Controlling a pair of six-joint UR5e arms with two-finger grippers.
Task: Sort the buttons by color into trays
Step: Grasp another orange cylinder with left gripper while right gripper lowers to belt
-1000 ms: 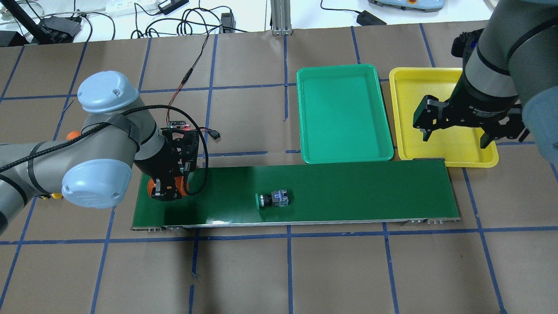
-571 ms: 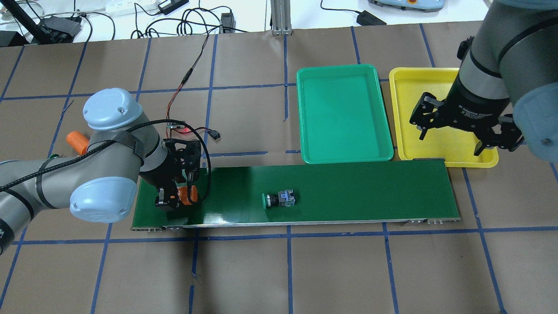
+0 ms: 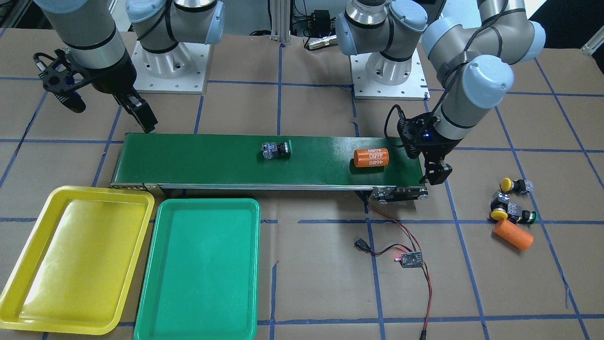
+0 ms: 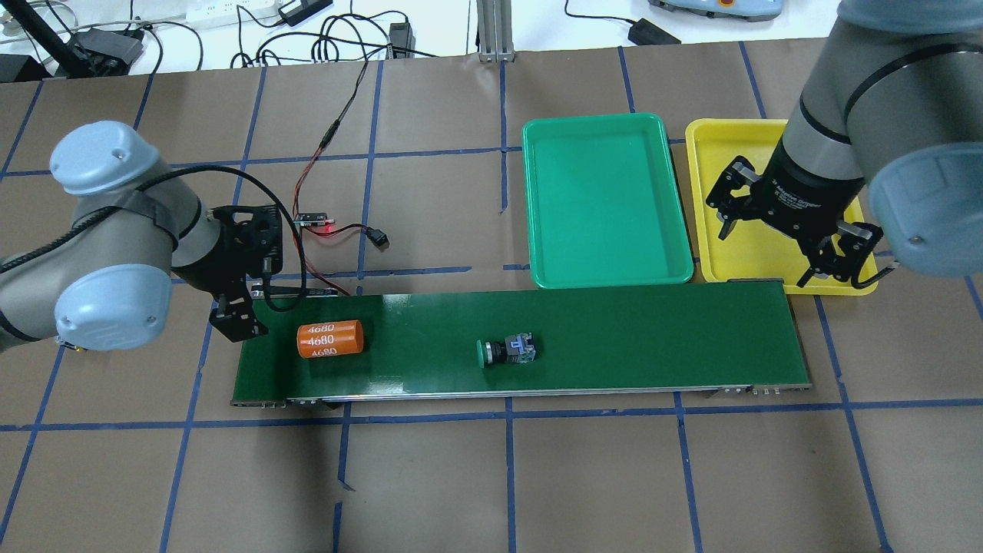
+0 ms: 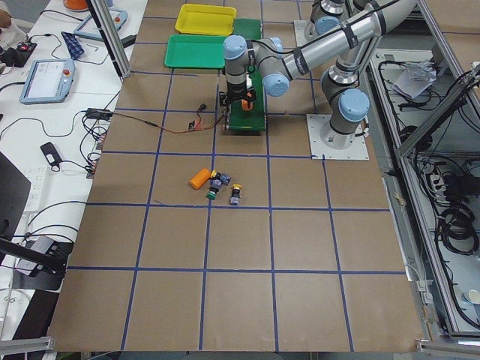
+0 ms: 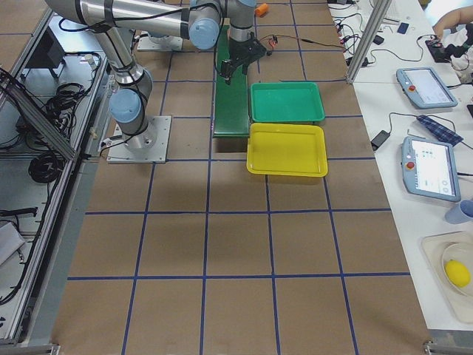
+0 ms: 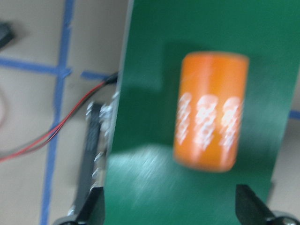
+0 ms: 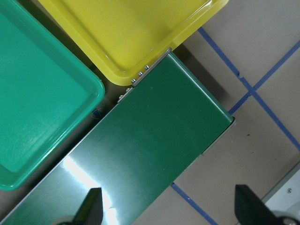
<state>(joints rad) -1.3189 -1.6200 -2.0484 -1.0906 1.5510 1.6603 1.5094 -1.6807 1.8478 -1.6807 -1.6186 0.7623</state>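
Right now my overhead feed shows one green-capped button [image 4: 504, 351] lying on its side about midway along the conveyor belt [image 4: 653, 338], cap toward the surface's left end. Nearer that end of the belt lies the orange cylinder [image 4: 330, 339] marked 4680. The left claw [image 7: 171, 212] hangs just past it, at the belt's end. From overhead I make out only one black finger there, so I go by the left wrist feed. In it, the fingertips [image 7: 93, 208] sit wide apart in the bottom corners with nothing between them, and the blurred cylinder is just ahead. That claw is spread and carries nothing.

The right claw [image 4: 774, 247] hovers over the belt-side part of the yellow tray [image 4: 726, 153], fingers splayed and empty. Its wrist feed looks down on the belt's right end and a corner of each tray. The green tray [image 4: 607, 200] sits just beside the yellow one, both beyond the belt toward the surface's far edge, at its right end.

The front-facing and left feeds show me the cluster that the left arm covers from overhead. It holds a yellow-capped button [image 3: 507, 183], a second yellow-capped button [image 3: 497, 216] and a second green-capped button [image 3: 531, 217]. A plain orange cylinder [image 3: 513, 233] lies just beside them. All rest on the bare surface beyond the belt's left end, well apart from both trays.
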